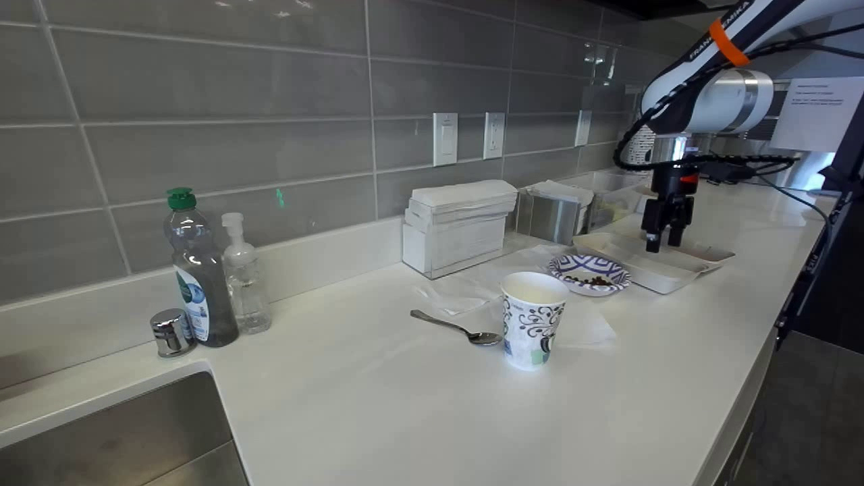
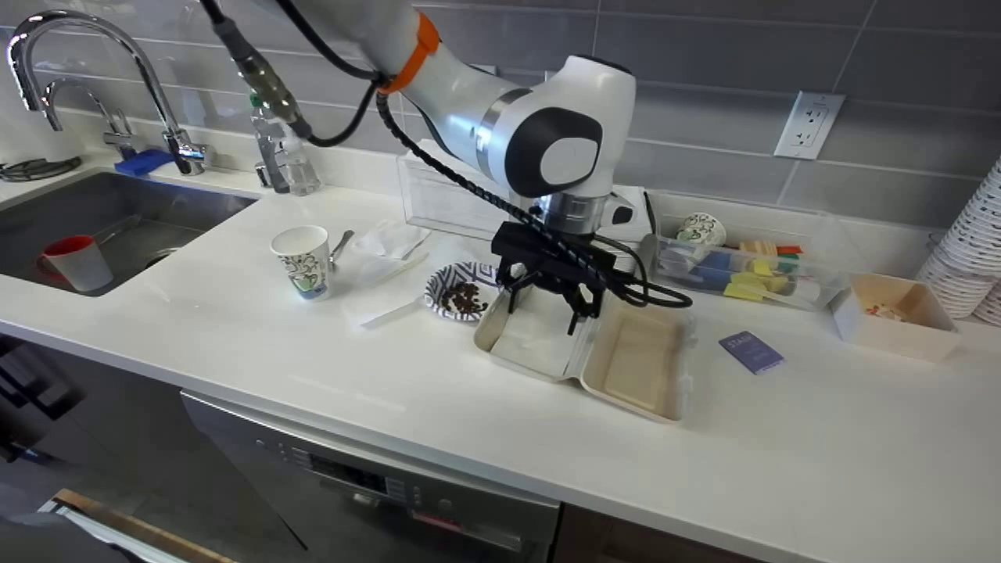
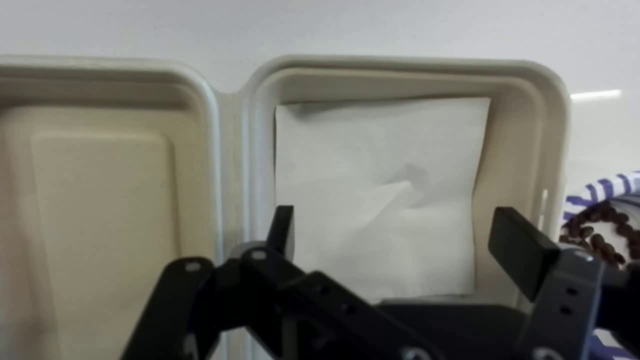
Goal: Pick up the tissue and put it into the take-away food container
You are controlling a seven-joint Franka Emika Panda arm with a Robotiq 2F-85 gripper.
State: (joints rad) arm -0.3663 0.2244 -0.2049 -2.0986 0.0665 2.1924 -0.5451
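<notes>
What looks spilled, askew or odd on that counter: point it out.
Nothing looks spilled; the brown beans sit inside the patterned plate. The tissue in the take-away food container is slightly odd: a pinched-looking crease breaks its surface near the middle. A rumpled white sheet lies loose by the spoon, looking untidy.

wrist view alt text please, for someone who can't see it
A white tissue lies inside the right half of an open beige take-away food container, below spread robot jaws. A blue-striped plate of dark pieces is cut off at the right edge.
</notes>
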